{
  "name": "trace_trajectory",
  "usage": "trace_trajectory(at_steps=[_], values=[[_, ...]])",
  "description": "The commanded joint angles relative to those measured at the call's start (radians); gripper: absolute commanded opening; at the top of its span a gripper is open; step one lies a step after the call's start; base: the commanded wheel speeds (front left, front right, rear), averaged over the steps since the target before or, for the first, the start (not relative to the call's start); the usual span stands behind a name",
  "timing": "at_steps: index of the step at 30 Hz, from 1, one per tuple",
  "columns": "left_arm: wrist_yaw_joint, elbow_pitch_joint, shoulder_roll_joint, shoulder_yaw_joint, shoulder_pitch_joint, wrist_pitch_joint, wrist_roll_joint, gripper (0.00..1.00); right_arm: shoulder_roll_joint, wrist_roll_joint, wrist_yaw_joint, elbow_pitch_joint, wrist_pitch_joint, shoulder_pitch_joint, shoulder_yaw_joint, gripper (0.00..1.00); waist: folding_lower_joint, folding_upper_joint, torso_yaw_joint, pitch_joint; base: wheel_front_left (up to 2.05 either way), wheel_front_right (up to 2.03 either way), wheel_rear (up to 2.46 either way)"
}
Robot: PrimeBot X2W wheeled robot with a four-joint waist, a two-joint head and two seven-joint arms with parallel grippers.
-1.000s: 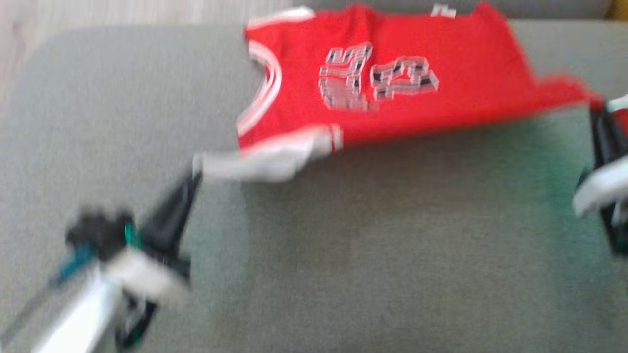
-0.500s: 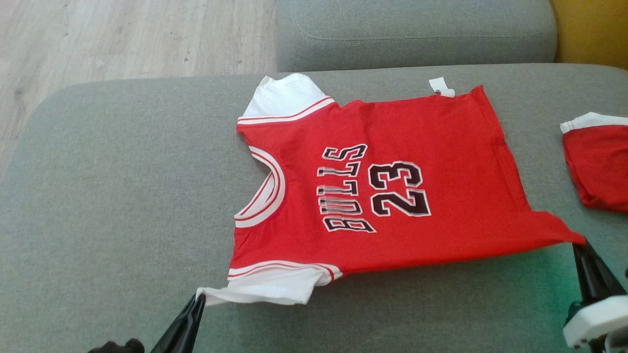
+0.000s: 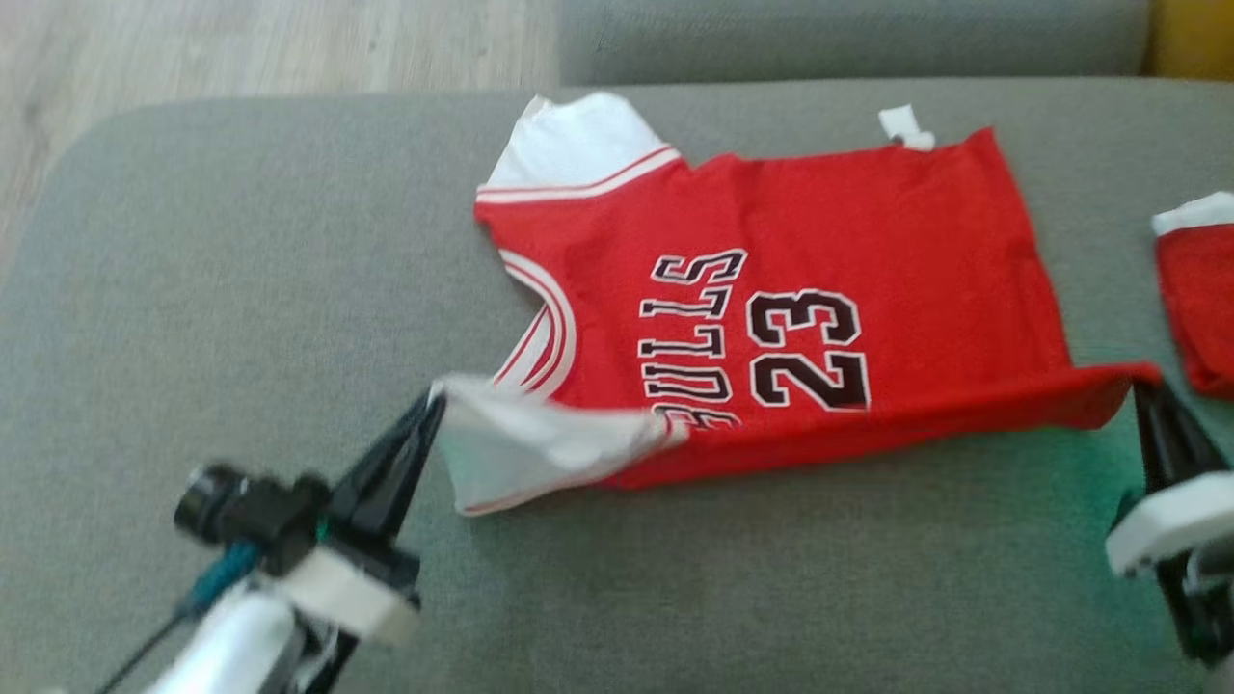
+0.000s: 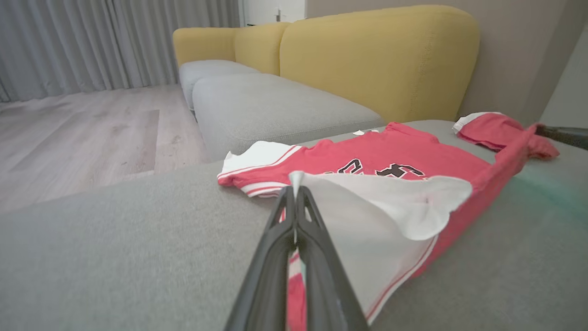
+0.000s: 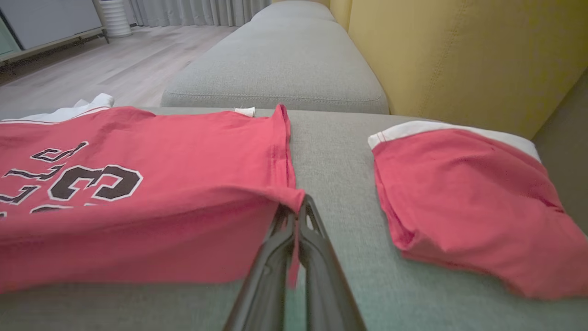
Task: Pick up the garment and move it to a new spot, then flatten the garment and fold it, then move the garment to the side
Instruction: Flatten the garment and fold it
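The red jersey [image 3: 868,222] lies on the grey cushion [image 3: 241,289] with its near edge lifted: left gripper [image 3: 436,405], at the jersey's 8 o'clock, jaws clamped on the white sleeve [image 3: 521,443]; right gripper [image 3: 1144,393], at 4 o'clock, jaws clamped on the hem corner [image 3: 1109,386]; a second red garment [image 3: 1200,318] lies at 3 o'clock.

The left hand [image 3: 436,399] and right hand [image 3: 1143,391] pinch near corners of the red jersey [image 3: 868,222].

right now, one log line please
left end effector: shut on jersey sleeve | right end effector: shut on hem corner | near edge raised
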Motion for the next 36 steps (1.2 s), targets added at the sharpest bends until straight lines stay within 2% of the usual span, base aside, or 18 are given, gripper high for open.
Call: trace_trajectory(at_steps=[1, 5, 11, 12, 13, 14, 15, 18, 23, 31, 36], values=[[-0.009, 0.005, 0.019, 0.026, -0.086, -0.007, 0.024, 0.00, -0.035, 0.006, 0.007, -0.013, 0.005, -0.047, 0.011, 0.00, -0.0001, -0.0001, 0.016, 0.034, 0.00, 0.00, 0.00], [-0.033, 0.100, 0.004, 0.001, -0.262, -0.016, 0.077, 0.00, -0.043, 0.017, 0.007, 0.036, 0.017, -0.142, 0.028, 0.00, -0.0001, -0.0001, 0.029, 0.090, 0.00, 0.00, 0.00], [-0.043, 0.192, -0.015, -0.014, -0.412, -0.022, 0.116, 0.00, -0.053, 0.018, 0.007, 0.103, 0.011, -0.243, 0.063, 0.00, -0.0001, -0.0001, 0.031, 0.140, 0.00, 0.00, 0.00], [-0.044, 0.200, -0.021, -0.012, -0.428, -0.022, 0.119, 0.00, -0.053, 0.023, 0.007, 0.117, 0.015, -0.257, 0.071, 0.05, -0.0001, -0.0001, 0.031, 0.145, 0.00, 0.00, 0.00], [-0.045, 0.207, -0.027, -0.008, -0.439, -0.022, 0.123, 0.03, -0.054, 0.028, 0.007, 0.129, 0.014, -0.269, 0.078, 0.47, -0.0001, -0.0001, 0.030, 0.149, 0.00, 0.00, 0.00], [-0.045, 0.217, -0.032, -0.005, -0.445, -0.022, 0.125, 0.41, -0.054, 0.029, 0.007, 0.141, 0.008, -0.281, 0.081, 1.00, -0.0001, -0.0001, 0.029, 0.151, 0.00, 0.00, 0.00], [-0.045, 0.226, -0.039, 0.003, -0.446, -0.022, 0.123, 1.00, -0.053, 0.030, 0.007, 0.152, 0.000, -0.290, 0.084, 1.00, -0.0001, -0.0001, 0.028, 0.152, 0.00, 0.00, 0.00], [-0.045, 0.246, -0.062, 0.036, -0.417, -0.022, 0.110, 1.00, -0.044, 0.035, 0.007, 0.183, -0.026, -0.303, 0.093, 1.00, -0.0001, -0.0001, 0.023, 0.147, 0.00, 0.00, 0.00], [-0.012, 0.233, -0.121, 0.113, -0.268, -0.023, 0.073, 1.00, -0.030, 0.049, 0.007, 0.210, -0.071, -0.279, 0.093, 1.00, -0.0001, -0.0001, 0.014, 0.114, 0.00, 0.00, 0.00], [-0.016, 0.177, -0.210, 0.173, -0.040, -0.023, 0.036, 1.00, -0.007, 0.064, 0.007, 0.205, -0.100, -0.218, 0.077, 1.00, -0.0001, -0.0001, 0.005, 0.080, 0.00, 0.00, 0.00], [-0.025, 0.212, -0.242, 0.192, -0.003, -0.023, 0.044, 1.00, 0.004, 0.067, 0.007, 0.200, -0.108, -0.199, 0.073, 1.00, -0.0001, -0.0001, -0.002, 0.075, 0.00, 0.00, 0.00]])
